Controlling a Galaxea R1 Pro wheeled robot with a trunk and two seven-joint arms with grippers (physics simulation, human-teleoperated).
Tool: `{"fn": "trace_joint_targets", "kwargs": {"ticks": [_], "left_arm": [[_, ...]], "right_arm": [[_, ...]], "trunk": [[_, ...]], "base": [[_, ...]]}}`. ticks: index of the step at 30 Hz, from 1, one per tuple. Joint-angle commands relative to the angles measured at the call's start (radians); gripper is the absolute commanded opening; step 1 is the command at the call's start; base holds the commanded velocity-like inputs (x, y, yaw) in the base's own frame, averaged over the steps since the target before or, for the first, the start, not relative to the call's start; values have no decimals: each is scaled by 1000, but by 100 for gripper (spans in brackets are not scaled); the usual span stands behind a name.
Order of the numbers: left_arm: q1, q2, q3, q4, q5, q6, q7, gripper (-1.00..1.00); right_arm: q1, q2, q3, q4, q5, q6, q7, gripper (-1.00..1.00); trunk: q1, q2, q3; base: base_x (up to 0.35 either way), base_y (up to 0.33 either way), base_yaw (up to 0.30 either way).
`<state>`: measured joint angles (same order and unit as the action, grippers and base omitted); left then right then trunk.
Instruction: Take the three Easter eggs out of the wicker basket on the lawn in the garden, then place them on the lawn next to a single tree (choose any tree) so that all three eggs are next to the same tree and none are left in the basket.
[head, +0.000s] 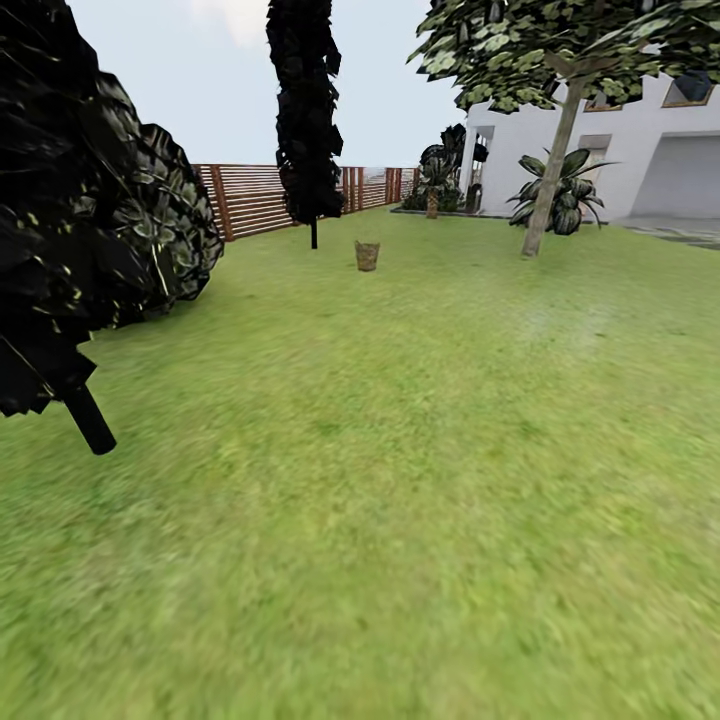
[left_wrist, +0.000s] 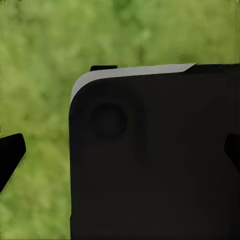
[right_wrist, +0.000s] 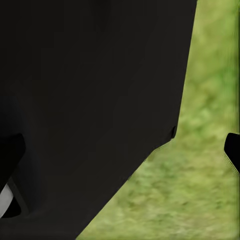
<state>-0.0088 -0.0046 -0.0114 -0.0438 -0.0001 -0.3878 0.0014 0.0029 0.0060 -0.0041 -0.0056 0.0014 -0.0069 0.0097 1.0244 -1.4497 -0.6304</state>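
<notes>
The wicker basket (head: 367, 255) stands small and far off on the lawn (head: 400, 480), near the middle of the head view. The Easter eggs are hidden at this distance. A tree (head: 549, 180) with a bare grey-brown trunk and green leaves rises to the right of the basket, in front of the white house. In the left wrist view my left gripper (left_wrist: 120, 152) hangs over grass and a black part of my body, its dark fingertips (left_wrist: 11, 152) far apart, open and empty. My right gripper (right_wrist: 120, 150) is likewise open, with one fingertip (right_wrist: 233, 150) at the frame's edge.
A large dark shrub (head: 90, 220) on a black stem crowds the left foreground. A black conifer (head: 306, 120) stands left of the basket before a brown slatted fence (head: 250, 198). Short palms (head: 562, 190) grow by the white house (head: 640, 160). Open grass lies ahead.
</notes>
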Motion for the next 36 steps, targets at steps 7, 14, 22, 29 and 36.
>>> {"fn": "trace_joint_targets", "kwargs": {"ticks": [7,14,22,29,36], "left_arm": [[0,0,-1,1,0,-3,0,100],[0,0,-1,1,0,-3,0,100],[0,0,-1,1,0,-3,0,100],[0,0,-1,1,0,-3,0,100],[0,0,-1,1,0,-3,0,100]], "right_arm": [[0,0,0,-1,0,-1,1,100],[0,0,1,-1,1,-1,1,100],[0,0,1,-1,0,-1,1,100],[0,0,0,-1,0,-1,1,100],[0,0,-1,-1,0,-1,1,100]], "trunk": [[1,0,-1],[1,0,-1],[1,0,-1],[1,0,-1],[1,0,-1]], "base": [[341,0,0],[341,0,0],[341,0,0],[341,0,0],[341,0,0]]}}
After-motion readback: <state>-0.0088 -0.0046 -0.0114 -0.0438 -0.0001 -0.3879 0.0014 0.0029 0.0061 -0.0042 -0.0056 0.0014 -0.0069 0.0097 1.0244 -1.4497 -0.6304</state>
